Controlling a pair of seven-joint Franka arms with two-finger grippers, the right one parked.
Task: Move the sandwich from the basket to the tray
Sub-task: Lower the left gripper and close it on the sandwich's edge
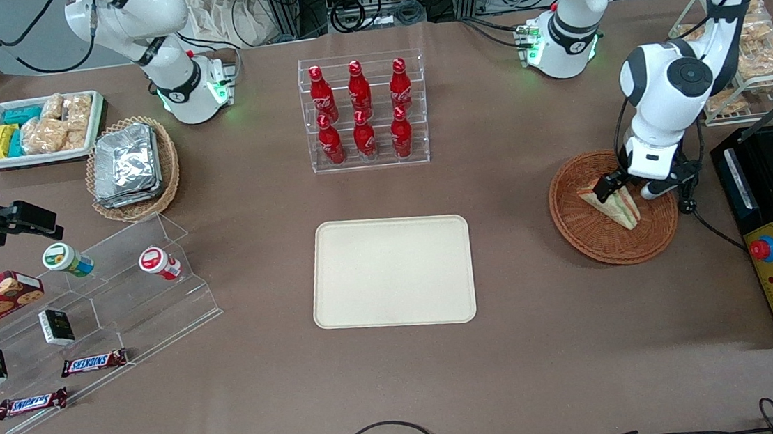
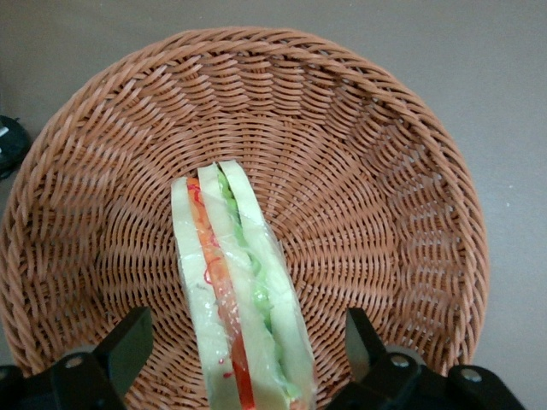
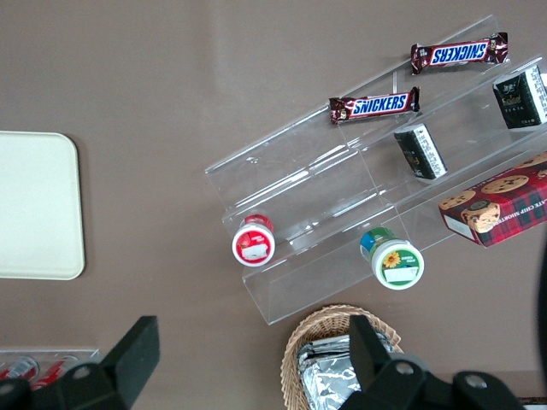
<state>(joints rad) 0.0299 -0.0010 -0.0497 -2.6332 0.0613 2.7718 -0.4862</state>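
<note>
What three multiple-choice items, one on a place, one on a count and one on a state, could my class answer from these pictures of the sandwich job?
1. Where is the sandwich?
A. On the tray
B. In the round brown basket
C. On the bare table

2. How many red bottles stand in the clear rack?
A. Four
B. Six
C. Eight

3. How does the gripper stand?
A. Open, one finger on each side of the sandwich
B. Shut above the tray
C. Shut on a bottle

Answers:
1 B: the wedge lies inside the basket, while the tray holds nothing.
2 B: the red bottles stand in two rows of three in the rack.
3 A: the wrist view shows both fingers apart from the bread, with a gap on each side.
</note>
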